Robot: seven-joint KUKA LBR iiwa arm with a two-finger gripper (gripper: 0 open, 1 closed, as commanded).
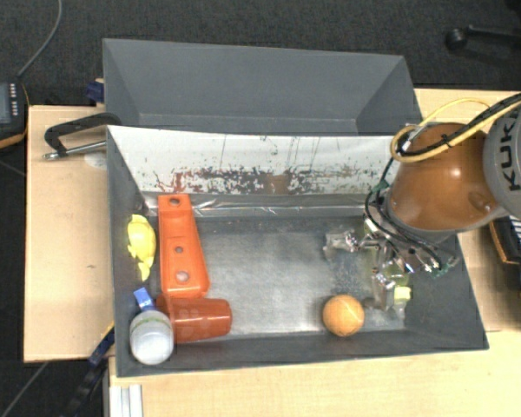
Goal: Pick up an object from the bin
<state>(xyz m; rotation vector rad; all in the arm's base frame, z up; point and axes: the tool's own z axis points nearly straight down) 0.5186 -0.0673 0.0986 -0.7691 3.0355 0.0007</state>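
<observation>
floor (243, 7): dark | cable (59, 7): black, looping, upper left | light: even

You have bare bin floor (269, 268) between pincer (385, 276) and orange block (181, 248), orange ball (342, 314) just beside pincer, bin wall (456, 307) near its other side.

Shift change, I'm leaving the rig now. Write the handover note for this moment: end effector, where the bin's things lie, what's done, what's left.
End effector: down in the right part of the bin, just right of the orange ball. I cannot tell whether it holds anything.
Things: the ball lies on the floor near the front wall. The orange L-shaped block, yellow piece and white-capped bottle lie along the left wall.
Done: nothing seen lifted yet.
Left: grasp one thing, probably the ball, and lift it out.
</observation>
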